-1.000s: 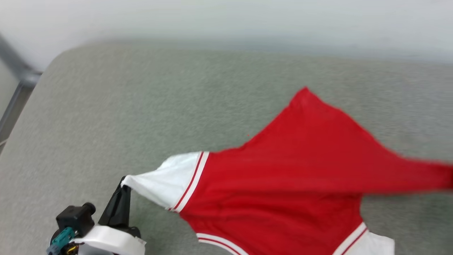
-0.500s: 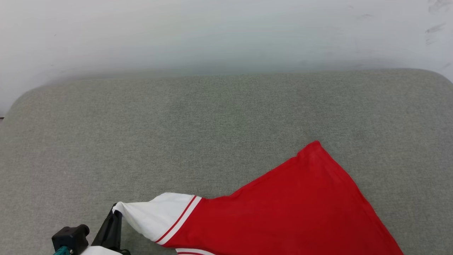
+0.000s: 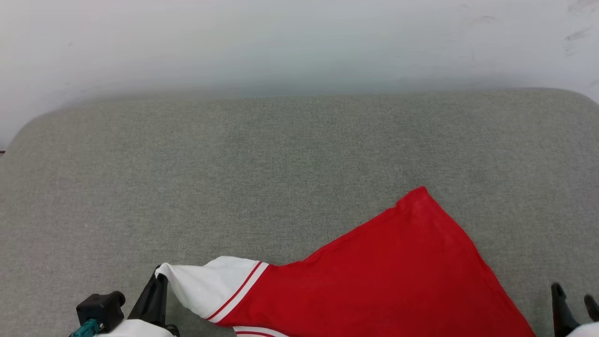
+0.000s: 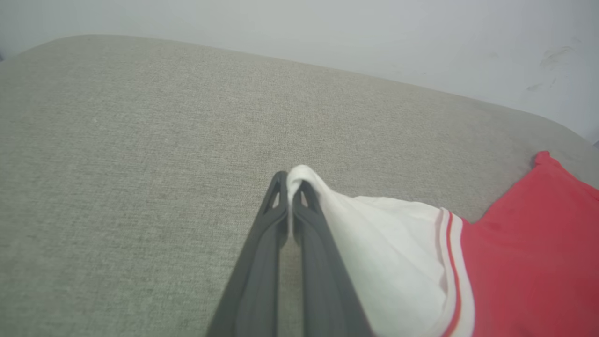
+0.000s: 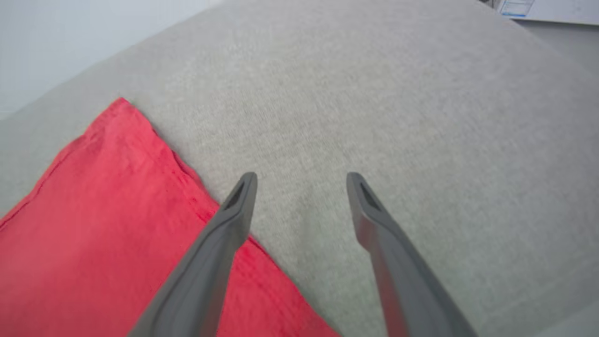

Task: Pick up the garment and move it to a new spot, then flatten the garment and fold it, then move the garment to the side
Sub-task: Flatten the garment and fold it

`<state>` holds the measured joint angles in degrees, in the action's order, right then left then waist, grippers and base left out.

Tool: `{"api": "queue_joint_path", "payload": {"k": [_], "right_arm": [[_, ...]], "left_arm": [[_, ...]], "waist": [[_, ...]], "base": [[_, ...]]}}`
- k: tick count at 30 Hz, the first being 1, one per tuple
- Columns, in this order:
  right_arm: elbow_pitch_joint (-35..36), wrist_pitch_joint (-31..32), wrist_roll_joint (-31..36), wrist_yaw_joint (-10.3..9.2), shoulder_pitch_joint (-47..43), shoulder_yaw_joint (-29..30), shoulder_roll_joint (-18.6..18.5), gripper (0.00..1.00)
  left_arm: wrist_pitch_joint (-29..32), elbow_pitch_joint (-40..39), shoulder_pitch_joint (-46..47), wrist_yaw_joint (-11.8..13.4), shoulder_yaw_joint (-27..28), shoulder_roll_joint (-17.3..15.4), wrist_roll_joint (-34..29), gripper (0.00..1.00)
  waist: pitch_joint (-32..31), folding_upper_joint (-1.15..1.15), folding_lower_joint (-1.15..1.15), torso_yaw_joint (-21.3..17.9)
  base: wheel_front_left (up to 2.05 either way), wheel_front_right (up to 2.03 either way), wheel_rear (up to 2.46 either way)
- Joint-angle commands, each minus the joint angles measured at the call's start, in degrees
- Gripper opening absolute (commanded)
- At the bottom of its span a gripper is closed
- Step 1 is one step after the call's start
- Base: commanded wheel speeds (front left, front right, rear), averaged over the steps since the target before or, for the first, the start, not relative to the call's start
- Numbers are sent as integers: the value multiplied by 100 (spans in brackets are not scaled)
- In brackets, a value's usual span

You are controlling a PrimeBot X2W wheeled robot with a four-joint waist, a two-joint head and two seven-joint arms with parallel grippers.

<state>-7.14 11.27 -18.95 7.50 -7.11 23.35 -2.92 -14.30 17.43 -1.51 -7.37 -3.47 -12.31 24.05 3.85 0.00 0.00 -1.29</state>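
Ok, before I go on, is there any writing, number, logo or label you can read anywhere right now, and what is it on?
No text can be read in any view.
Shirt: a plain red side faces up, and the white sleeve has only red stripes; no letters or numbers show.
Pale sheet at the top right corner of the right wrist view: faint bluish marks, too blurred to read.

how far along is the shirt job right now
Moved, it seems: the garment lies mostly spread on the grey cushion, and the right gripper stands open at its red edge, holding nothing. In hand: the left gripper is shut on the white sleeve tip, flattening unfinished. Left: folding it and moving it aside.
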Motion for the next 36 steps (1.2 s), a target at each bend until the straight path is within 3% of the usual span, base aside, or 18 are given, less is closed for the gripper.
{"api": "queue_joint_path", "payload": {"k": [1, 5, 9, 20, 28, 34, 35, 36], "right_arm": [[-36, -220, 57, -2, 192, -72, 5, 100], [-371, -725, 154, -2, 831, -529, -209, 100], [-814, -509, 30, -3, 1448, -1094, -507, 100], [-1668, 2336, -362, -2, 3232, -2362, -1494, 100], [-2056, 2936, -530, -3, 3906, -3352, -1817, 100], [-2632, 3531, -917, -1, 3849, -3954, -1807, 100], [-2744, 3693, -966, -1, 3787, -4068, -1801, 91], [-2826, 3825, -1095, 0, 3737, -4162, -1776, 23]], "left_arm": [[-12, -8, 100, 6, -17, -12, 28, 0], [-33, -57, 231, 9, -63, 27, 12, 0], [-46, -104, 387, 6, -162, 80, -25, 0], [-64, -259, 935, -6, -494, 112, -34, 0], [-85, -361, 1194, -13, -645, 96, 14, 0], [-94, -354, 1272, -14, -681, 91, 37, 0], [-96, -339, 1268, -14, -682, 90, 38, 0], [-97, -327, 1278, -15, -682, 90, 45, 0]], "waist": [[32, 0, 0, 27], [150, 0, 0, 96], [293, 0, 0, 222], [798, 0, 0, 668], [1189, 0, 0, 835], [1330, 0, 0, 860], [1340, 0, 0, 862], [1349, 0, 0, 862]], "base": [[0, 0, 0], [0, 0, 0], [0, 0, 0], [0, 0, 0], [0, 0, 0], [0, 0, 0], [0, 0, 0], [0, 0, 0]]}}
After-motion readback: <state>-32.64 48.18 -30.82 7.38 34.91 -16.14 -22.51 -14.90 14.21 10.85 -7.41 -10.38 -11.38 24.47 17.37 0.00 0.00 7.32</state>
